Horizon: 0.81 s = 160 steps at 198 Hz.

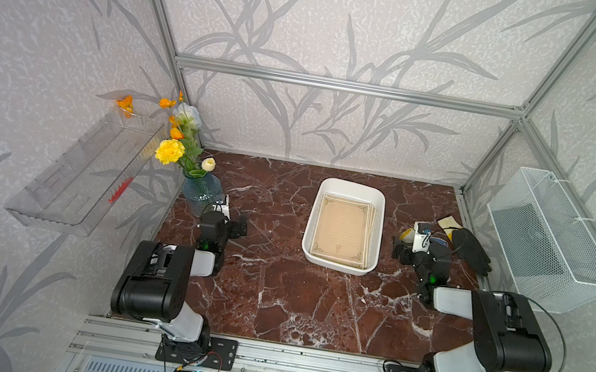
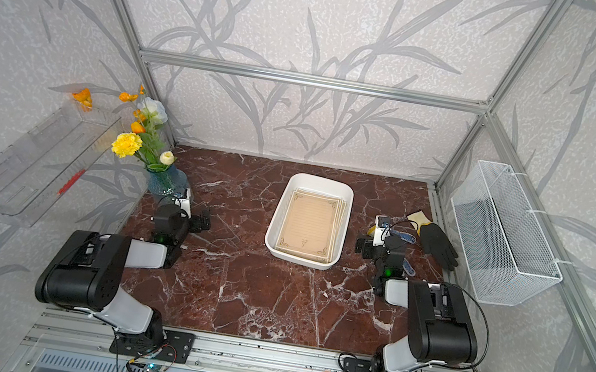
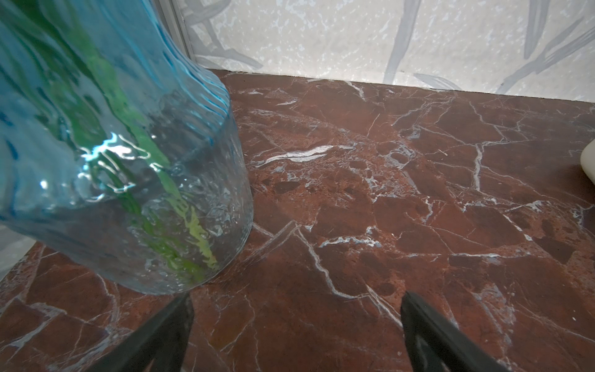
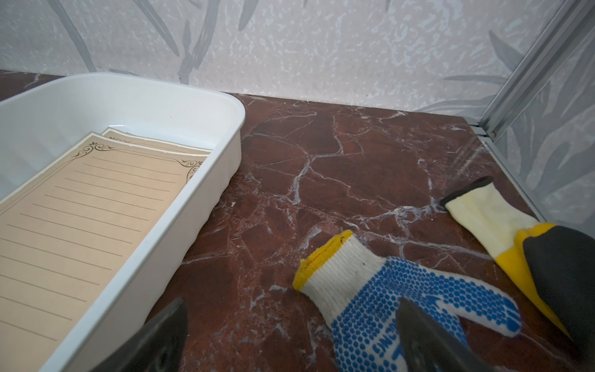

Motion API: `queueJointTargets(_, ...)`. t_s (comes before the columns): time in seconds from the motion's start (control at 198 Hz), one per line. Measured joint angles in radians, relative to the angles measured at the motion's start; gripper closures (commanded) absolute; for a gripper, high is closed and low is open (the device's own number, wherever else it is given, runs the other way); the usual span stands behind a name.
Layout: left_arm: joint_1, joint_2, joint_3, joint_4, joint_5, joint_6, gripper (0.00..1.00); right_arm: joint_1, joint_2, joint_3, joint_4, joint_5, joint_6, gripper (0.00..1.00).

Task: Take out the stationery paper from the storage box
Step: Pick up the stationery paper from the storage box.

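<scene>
One shallow white plastic box [image 4: 206,180] holding at least two tan ruled paper sheets [image 4: 96,199] sits beside the right fingers [image 4: 167,325]. Both pairs gape wide, empty; one blue glass vase [image 3: 128,161] stands by the left fingers [image 3: 174,322].

The left arm [image 1: 151,281] and right arm [image 1: 507,337] share glossy black joint housings, pale grey link shells and thin black looping cables; the left gripper [image 3: 297,295] and right gripper [image 4: 291,301] have 2 dark tapered fingers each.
</scene>
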Motion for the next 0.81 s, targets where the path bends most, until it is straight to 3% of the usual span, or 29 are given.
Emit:
queueJointTargets(0.147,0.000,0.000,0.000,0.000,0.000,0.000,0.01,0.000,0.000,0.000,0.000,0.000,0.000,0.01)
queueJointTargets(0.278,0.000,0.000,0.000,0.000,0.000,0.002,0.18,0.000,0.000,0.000,-0.005,0.000,0.000,0.00)
queueJointTargets(0.435,0.000,-0.038,0.003,-0.055,0.000,0.002,0.24,0.000,-0.017,-0.010,-0.009,0.029,0.007,0.02)
queueJointTargets(0.617,-0.048,-0.188,0.065,-0.243,-0.042,0.008,0.27,0.001,-0.213,-0.004,-0.199,0.100,0.048,0.06)
queueJointTargets(0.809,-0.152,-0.335,0.141,-0.406,-0.124,-0.023,0.26,0.010,-0.406,0.134,-0.480,0.103,0.123,0.10)
